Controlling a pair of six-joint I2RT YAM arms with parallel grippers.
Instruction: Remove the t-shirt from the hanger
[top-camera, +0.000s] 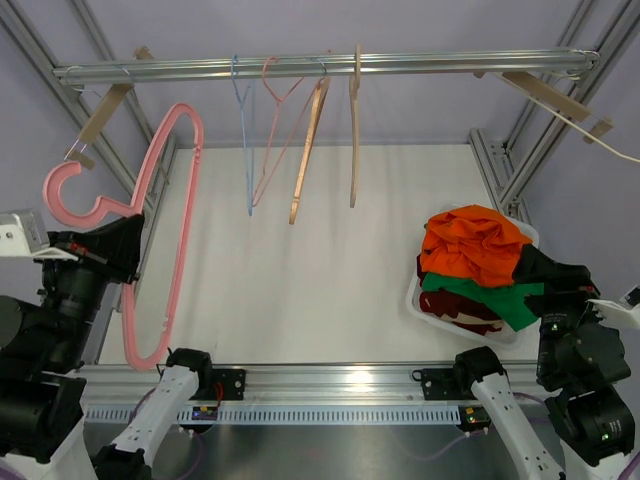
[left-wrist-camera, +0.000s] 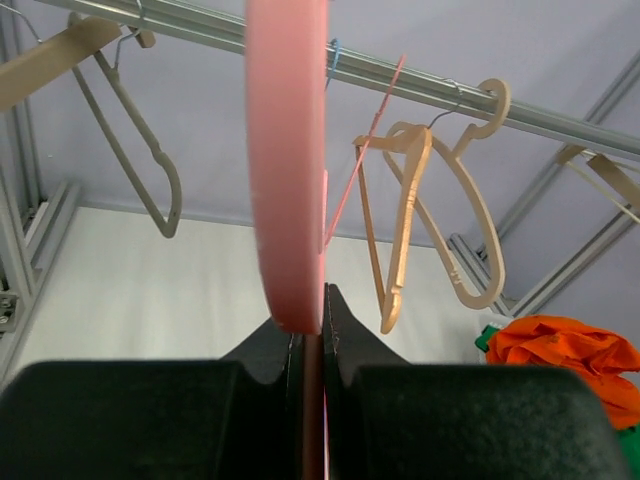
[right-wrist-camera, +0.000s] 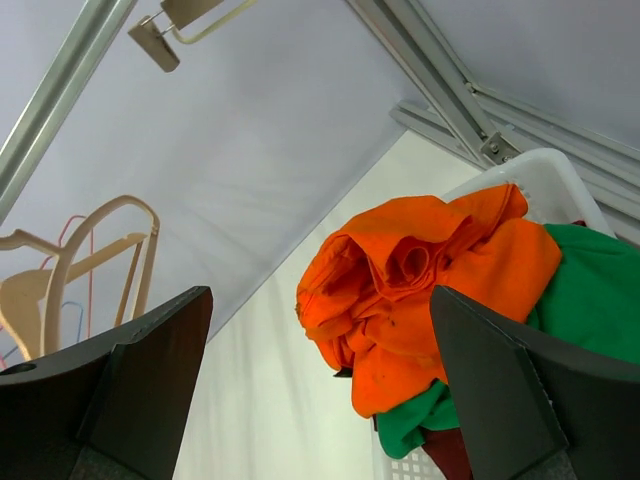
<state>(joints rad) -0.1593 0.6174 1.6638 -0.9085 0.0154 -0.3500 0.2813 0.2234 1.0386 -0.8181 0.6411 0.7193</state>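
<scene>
Left wrist view: the left end effector has its jaws pinched nearly together on the pink plastic hanger, which rises straight out of the grip and carries no cloth. From above, that hanger's long axis runs from the near left corner of the desk towards the far metal rail, its hook swung out to the left. The left arm is raised at the desk's left edge. The right end effector stands wide open with nothing in it. Just below and ahead of it, the crumpled orange t-shirt lies on top of the white plastic basket, well apart from the hanger. The right arm is nearer. Judged from this, the shirt is already off.
</scene>
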